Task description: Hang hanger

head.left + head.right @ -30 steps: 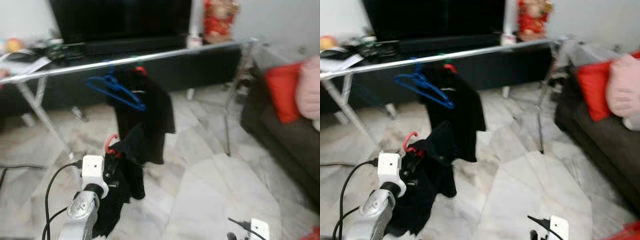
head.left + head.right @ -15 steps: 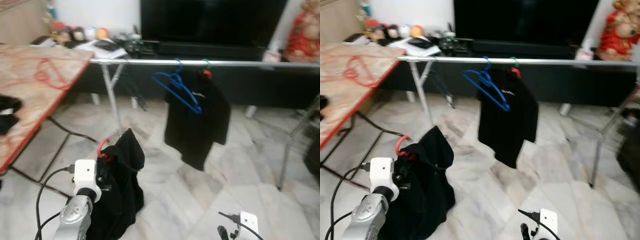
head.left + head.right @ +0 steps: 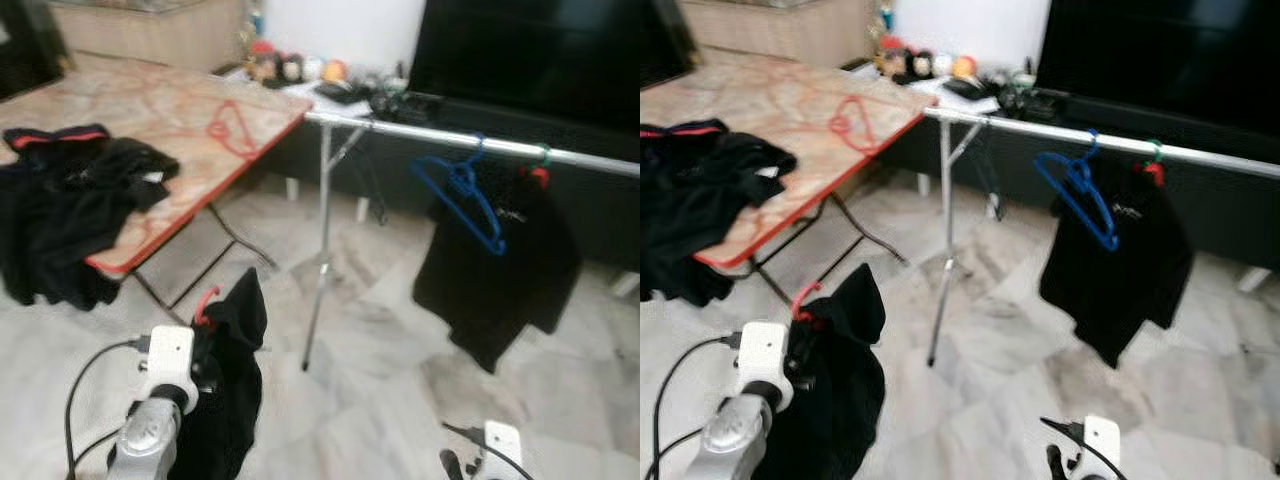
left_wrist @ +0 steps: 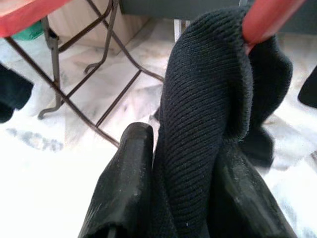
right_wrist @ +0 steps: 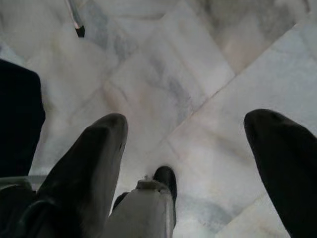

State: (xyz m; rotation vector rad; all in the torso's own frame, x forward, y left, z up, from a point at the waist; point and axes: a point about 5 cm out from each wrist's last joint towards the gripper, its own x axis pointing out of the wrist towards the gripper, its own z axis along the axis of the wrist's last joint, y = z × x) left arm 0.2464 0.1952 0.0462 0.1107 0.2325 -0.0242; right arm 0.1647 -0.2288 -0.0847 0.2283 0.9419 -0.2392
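The left gripper (image 4: 183, 163) has its jaws closed on a black garment (image 3: 232, 385) that hangs on a red hanger (image 3: 205, 303), held low above the marble floor (image 3: 370, 400). The right gripper (image 5: 190, 148) hangs over bare floor with its jaws spread wide. Ahead stands a silver rail (image 3: 470, 143) carrying an empty blue hanger (image 3: 462, 196) and, just beside it, a black shirt (image 3: 505, 265); the rail's upright leg (image 3: 318, 260) stands between the held garment and those hanging things. A folding surface (image 3: 160, 110) at the left carries a pile of dark clothes (image 3: 70, 205) near its front edge and a loose red hanger (image 3: 232, 128) near its far corner.
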